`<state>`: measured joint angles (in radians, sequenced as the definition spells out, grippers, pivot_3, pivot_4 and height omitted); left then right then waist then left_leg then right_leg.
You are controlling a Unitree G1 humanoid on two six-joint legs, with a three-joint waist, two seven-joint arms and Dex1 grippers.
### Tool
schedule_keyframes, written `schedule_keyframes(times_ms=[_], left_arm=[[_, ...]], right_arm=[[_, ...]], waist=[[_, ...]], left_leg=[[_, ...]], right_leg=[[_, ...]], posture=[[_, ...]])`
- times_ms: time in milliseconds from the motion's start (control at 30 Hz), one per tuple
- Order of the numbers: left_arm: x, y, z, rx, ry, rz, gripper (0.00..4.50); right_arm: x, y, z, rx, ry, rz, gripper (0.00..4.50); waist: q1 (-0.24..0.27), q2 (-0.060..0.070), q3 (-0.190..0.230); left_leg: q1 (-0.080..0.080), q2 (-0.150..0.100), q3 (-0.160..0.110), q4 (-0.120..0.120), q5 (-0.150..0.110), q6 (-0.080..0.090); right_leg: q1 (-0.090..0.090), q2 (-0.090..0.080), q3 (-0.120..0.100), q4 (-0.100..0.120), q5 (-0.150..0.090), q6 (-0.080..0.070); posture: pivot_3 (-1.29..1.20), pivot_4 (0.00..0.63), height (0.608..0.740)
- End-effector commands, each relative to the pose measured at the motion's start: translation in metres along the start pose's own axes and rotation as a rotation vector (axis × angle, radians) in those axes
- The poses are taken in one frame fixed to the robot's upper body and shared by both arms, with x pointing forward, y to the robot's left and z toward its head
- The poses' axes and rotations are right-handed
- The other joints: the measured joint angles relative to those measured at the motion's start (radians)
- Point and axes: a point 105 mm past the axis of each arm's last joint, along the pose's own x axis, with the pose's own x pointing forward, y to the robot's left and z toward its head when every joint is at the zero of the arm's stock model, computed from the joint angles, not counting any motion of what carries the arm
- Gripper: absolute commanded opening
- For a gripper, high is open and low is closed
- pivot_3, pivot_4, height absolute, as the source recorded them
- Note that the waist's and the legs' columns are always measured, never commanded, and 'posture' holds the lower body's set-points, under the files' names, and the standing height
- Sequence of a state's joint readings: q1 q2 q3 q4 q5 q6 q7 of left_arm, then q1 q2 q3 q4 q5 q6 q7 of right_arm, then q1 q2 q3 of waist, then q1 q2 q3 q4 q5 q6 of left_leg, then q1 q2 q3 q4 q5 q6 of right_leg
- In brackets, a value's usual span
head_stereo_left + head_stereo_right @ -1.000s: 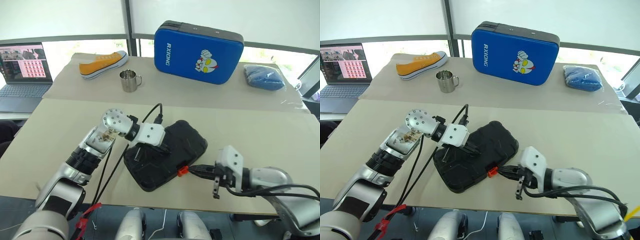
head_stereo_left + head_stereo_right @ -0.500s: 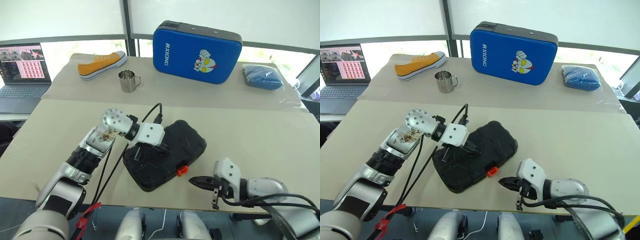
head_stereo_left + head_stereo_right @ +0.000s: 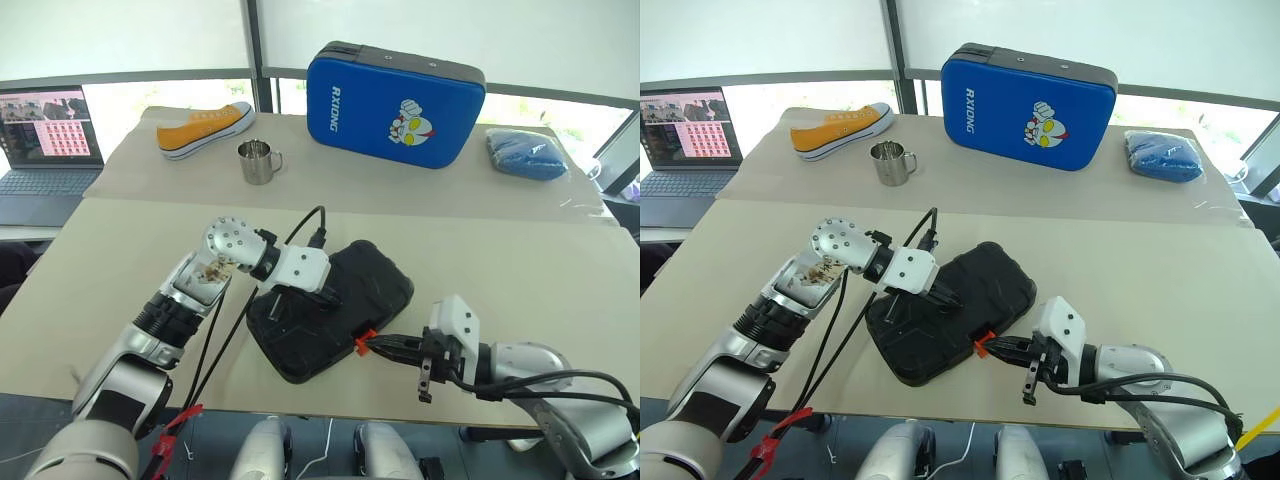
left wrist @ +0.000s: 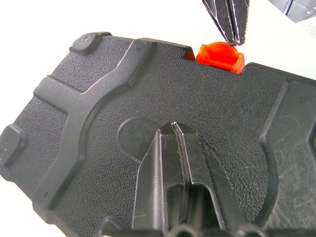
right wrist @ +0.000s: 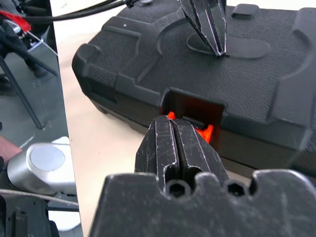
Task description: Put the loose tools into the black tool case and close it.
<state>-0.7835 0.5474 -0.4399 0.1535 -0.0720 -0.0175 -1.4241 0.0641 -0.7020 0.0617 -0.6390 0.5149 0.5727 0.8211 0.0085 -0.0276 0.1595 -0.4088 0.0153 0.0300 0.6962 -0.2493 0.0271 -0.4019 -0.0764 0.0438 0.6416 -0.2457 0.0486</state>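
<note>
Black tool case (image 4: pixel 98 113): bumpy matt plastic (tiny grainy dots). Orange latch (image 4: pixel 220 57): smooth, shiny plastic. Cup (image 3: pixel 258 161): shiny metal. Shoe (image 3: pixel 207 128): yellow cloth.

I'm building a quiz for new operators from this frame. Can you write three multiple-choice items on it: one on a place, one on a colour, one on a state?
1. Where do the shut tips of the right gripper sit?
A. At the small orange latch on the front edge of the black moulded-plastic tool case
B. Inside the steel mug
C. On the yellow canvas shoe

2. What colour is the large zip case with a cartoon figure standing at the back of the table?
A. Red
B. Blue
C. Green

3. How does the tool case lie?
A. Wide open
C. Lid down, with the left gripper resting on it
B. Standing on end

Answers: 1 A, the right wrist view shows the tips at the latch recess. 2 B, both eye views show it blue. 3 C, the left wrist view shows shut fingers on the lid.
</note>
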Motion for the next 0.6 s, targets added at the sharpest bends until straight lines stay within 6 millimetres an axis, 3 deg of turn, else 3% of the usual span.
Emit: schedule_keyframes(times_ms=[33,333,533,600], left_arm=[[-0.001,-0.001,-0.011,-0.020,0.060,-0.009,0.01],[-0.001,0.001,-0.010,-0.022,0.056,-0.005,0.01],[-0.001,0.002,-0.010,-0.026,0.054,0.003,0.01],[-0.002,0.001,-0.010,-0.027,0.053,0.004,0.01]], right_arm=[[0.000,-0.003,0.001,-0.028,-0.001,-0.020,0.00],[0.004,-0.007,-0.018,-0.025,0.066,-0.041,0.00],[-0.016,-0.005,0.008,0.028,-0.069,-0.055,0.00],[-0.024,-0.001,0.003,0.045,-0.039,-0.049,0.00]], waist=[[0.000,0.000,0.000],[0.000,0.000,0.000],[0.001,0.000,0.000],[0.002,0.000,0.000]], left_leg=[[0.000,0.000,0.000,0.000,0.000,0.000],[0.000,0.000,0.000,0.000,0.000,0.000],[0.000,0.000,0.000,0.000,0.000,0.000],[0.000,0.000,0.000,0.000,0.000,0.000]], right_leg=[[0.000,0.000,0.000,0.000,0.000,0.000],[0.000,0.000,0.000,0.000,0.000,0.000],[0.000,0.000,0.000,0.000,0.000,0.000],[0.000,0.000,0.000,0.000,0.000,0.000]], posture=[[0.00,0.150,0.739],[0.00,0.150,0.739],[0.00,0.150,0.739],[0.00,0.150,0.739]])
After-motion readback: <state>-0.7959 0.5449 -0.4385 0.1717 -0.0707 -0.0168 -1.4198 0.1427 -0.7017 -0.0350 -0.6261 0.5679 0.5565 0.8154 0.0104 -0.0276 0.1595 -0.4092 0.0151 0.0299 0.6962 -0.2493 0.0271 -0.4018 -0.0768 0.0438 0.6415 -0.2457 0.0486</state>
